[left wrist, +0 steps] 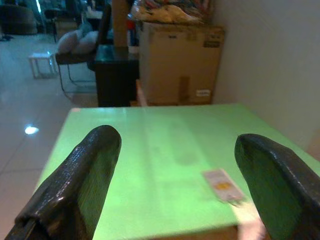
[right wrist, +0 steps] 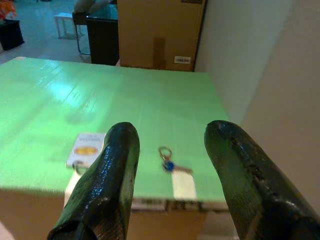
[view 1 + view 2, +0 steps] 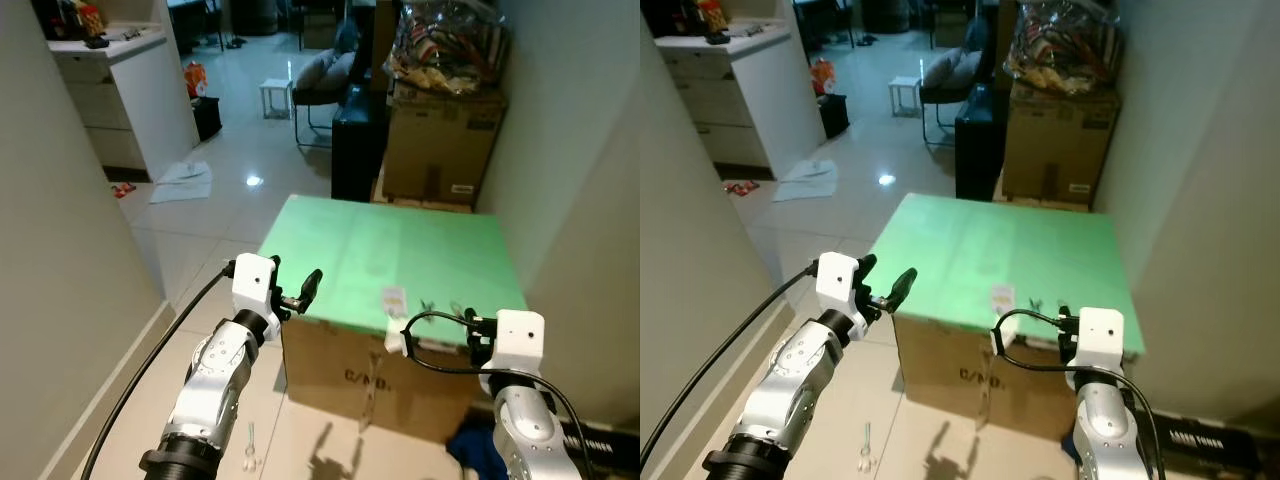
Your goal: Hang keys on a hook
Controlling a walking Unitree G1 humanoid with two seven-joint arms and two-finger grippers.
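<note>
Right wrist view: the keys [image 2: 167, 161] are seen lying on the green tabletop [image 2: 100, 100] close to its near edge, framed between the spread, empty fingers of the right tool [image 2: 172, 165]. Their long axis runs roughly left to right across the view. A white card [image 2: 87, 148] lies just left of them. The left tool [image 3: 300, 291], also released, is held off the near left corner, so the right arm is judged nearer.
</note>
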